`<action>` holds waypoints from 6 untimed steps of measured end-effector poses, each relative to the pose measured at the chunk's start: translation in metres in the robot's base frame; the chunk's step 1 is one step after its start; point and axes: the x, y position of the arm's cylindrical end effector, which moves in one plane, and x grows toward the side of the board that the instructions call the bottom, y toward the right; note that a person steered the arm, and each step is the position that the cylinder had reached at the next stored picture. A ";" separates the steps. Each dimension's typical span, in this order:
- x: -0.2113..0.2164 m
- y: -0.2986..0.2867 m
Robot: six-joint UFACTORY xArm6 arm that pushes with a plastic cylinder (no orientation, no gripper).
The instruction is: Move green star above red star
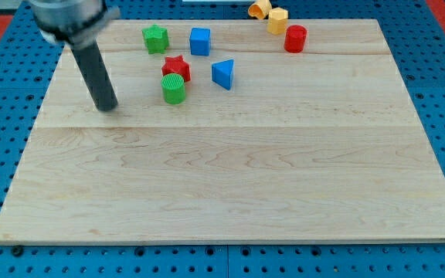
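Camera view shows my tip touching only the desk, holding nothing, left of the red star, with the green star just above-left of it.

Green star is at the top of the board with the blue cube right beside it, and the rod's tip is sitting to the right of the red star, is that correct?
Not quite. My tip is to the left of the red star, not the right, standing apart from every block. The rest holds: the green star sits near the view's top with the blue cube beside it. The camera view shows this.
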 end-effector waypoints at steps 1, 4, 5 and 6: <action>-0.096 -0.003; -0.070 0.100; -0.040 0.151; -0.073 0.191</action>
